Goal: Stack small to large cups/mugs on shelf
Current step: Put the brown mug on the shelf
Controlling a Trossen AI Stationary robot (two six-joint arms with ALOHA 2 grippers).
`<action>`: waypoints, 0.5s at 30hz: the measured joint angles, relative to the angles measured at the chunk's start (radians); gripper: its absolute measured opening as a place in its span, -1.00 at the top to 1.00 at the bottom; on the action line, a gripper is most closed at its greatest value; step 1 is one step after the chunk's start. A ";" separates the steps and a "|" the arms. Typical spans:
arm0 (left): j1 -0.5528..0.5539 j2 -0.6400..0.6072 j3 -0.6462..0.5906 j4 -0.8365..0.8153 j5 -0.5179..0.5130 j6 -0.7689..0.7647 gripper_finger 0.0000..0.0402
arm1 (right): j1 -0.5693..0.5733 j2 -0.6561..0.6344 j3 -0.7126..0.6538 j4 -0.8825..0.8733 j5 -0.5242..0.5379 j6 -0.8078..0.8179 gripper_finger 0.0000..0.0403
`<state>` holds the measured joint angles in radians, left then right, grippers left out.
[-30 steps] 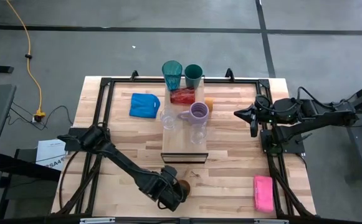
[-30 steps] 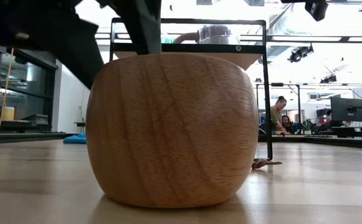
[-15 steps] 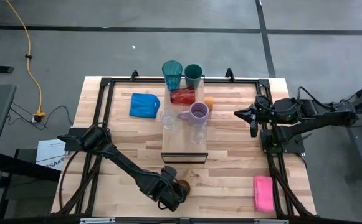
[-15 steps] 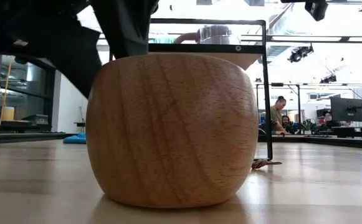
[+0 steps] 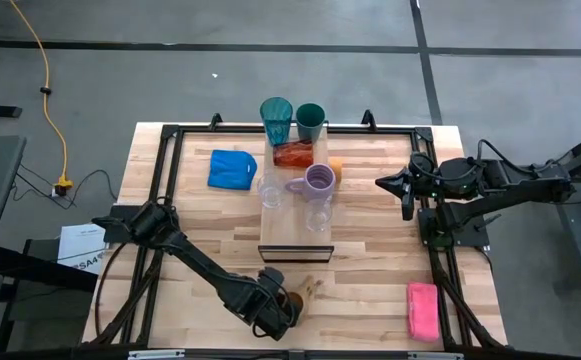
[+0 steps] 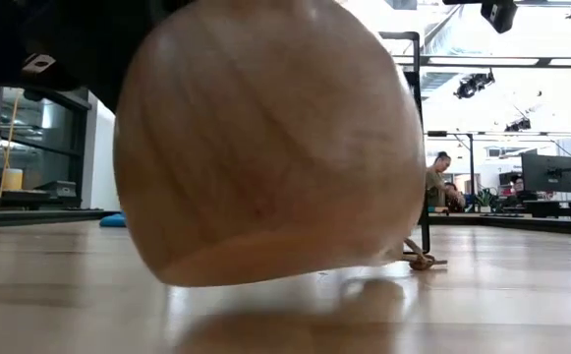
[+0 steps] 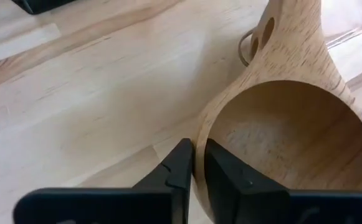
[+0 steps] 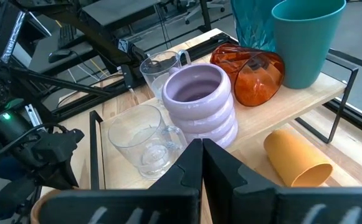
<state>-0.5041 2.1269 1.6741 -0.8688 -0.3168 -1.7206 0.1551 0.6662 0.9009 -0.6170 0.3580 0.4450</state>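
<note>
At the near edge of the desk point(image 5: 370, 250), a little left of its middle, the left end effector point(image 7: 194, 163) pinches the rim wall of the tan wooden mug point(image 7: 293, 134): one finger is inside the bowl, the other outside. In the low view the mug's base is tilted and one side is already off the desk, so I judge the step in hand is the pick-up of this mug, and the lift has just begun.

Past it, at the middle of the desk, stands the shelf point(image 5: 292, 240). Its near part is bare. Farther along it are a clear glass point(image 5: 317, 217), the lavender mug point(image 5: 319, 180) and a second clear glass point(image 5: 271, 190). Near its far end lies the red cup point(image 5: 292, 154) on its side, with the teal tumbler point(image 5: 276, 120) and the dark green cup point(image 5: 310, 120) upright behind it. The orange cup point(image 5: 335, 166) lies just beside the shelf.

The right end effector point(image 5: 407, 201), pressed together and empty, waits at the right edge of the desk.

The next move should raise the mug clear and carry it to the shelf. The grip holds only one wall, so the mug may swing or slip.
</note>
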 joint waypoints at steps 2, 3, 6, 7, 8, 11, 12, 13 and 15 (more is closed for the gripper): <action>0.000 -0.004 0.000 0.000 0.001 0.021 0.93 | 0.000 0.000 0.000 0.000 0.000 0.000 1.00; 0.000 -0.011 0.000 0.001 0.004 0.035 0.95 | 0.000 0.000 0.000 0.000 0.000 0.000 1.00; -0.008 -0.050 0.000 0.004 0.008 0.114 0.94 | 0.000 0.000 0.000 0.000 0.000 0.000 1.00; -0.012 -0.065 0.000 0.005 0.008 0.141 0.94 | 0.000 0.000 0.000 0.000 0.000 0.000 1.00; -0.016 -0.080 0.000 0.004 0.008 0.174 0.94 | 0.000 0.000 0.000 0.000 0.000 0.000 1.00; -0.032 -0.129 0.000 0.006 0.011 0.294 0.97 | 0.000 0.000 0.000 0.000 0.000 0.000 1.00; -0.038 -0.147 0.000 0.005 0.015 0.345 0.97 | 0.000 0.000 0.000 0.000 0.000 0.000 1.00; -0.044 -0.165 0.000 0.007 0.020 0.393 0.97 | 0.000 0.000 0.000 0.000 0.000 0.000 1.00; -0.057 -0.202 0.000 0.000 0.040 0.468 0.97 | 0.000 0.000 0.000 0.000 0.000 0.000 1.00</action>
<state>-0.5610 1.9246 1.6745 -0.8685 -0.2766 -1.2525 0.1551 0.6659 0.9009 -0.6167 0.3584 0.4450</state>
